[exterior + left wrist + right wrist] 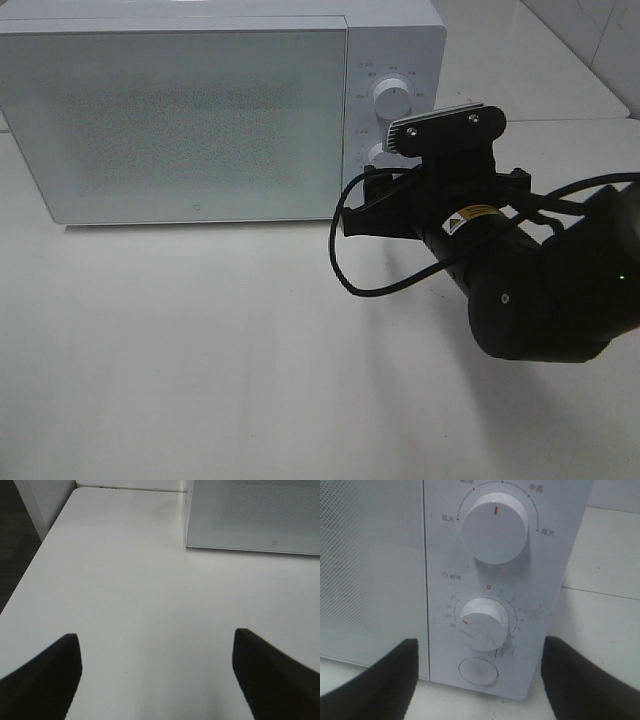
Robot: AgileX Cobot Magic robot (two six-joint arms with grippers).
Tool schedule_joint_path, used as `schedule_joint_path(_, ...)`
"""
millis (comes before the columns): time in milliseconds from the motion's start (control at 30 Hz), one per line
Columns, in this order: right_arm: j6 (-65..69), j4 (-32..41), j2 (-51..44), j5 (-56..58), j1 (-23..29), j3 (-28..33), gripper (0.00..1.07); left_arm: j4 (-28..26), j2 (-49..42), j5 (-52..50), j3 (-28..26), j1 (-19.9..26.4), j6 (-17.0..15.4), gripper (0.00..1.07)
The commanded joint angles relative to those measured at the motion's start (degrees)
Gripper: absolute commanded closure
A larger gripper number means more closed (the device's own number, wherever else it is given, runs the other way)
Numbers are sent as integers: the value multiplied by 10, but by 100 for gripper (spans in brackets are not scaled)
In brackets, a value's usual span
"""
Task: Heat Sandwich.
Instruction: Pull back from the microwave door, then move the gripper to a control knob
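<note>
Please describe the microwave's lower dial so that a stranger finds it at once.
Find the large white box-shaped microwave, then the narrow control panel right of its door. Three round white parts stand there in a column; the lower dial is the middle one. Only it has a ring of small numbers, unlike the bigger dial above and the flat button below.

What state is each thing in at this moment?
Microwave door: closed.
Upper knob: red mark mid-arc.
Timer knob: turned off 0, mark near 20.
Left gripper: open, empty, above the table.
Right gripper: open, facing the knobs.
</note>
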Motion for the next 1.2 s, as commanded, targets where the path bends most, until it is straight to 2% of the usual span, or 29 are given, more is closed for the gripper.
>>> schedule_joint_path(33, 6, 3, 19, -28, 3, -23, 37, 0, -14, -10, 1, 2, 0, 28)
schedule_joint_path(467, 5, 34, 91, -33, 3, -93, 38, 0, -14, -10, 1, 2, 0, 28)
schedule_joint_path(1200, 4, 42, 127, -45, -21, -136, 39, -3, -11, -10, 1, 2, 1, 28)
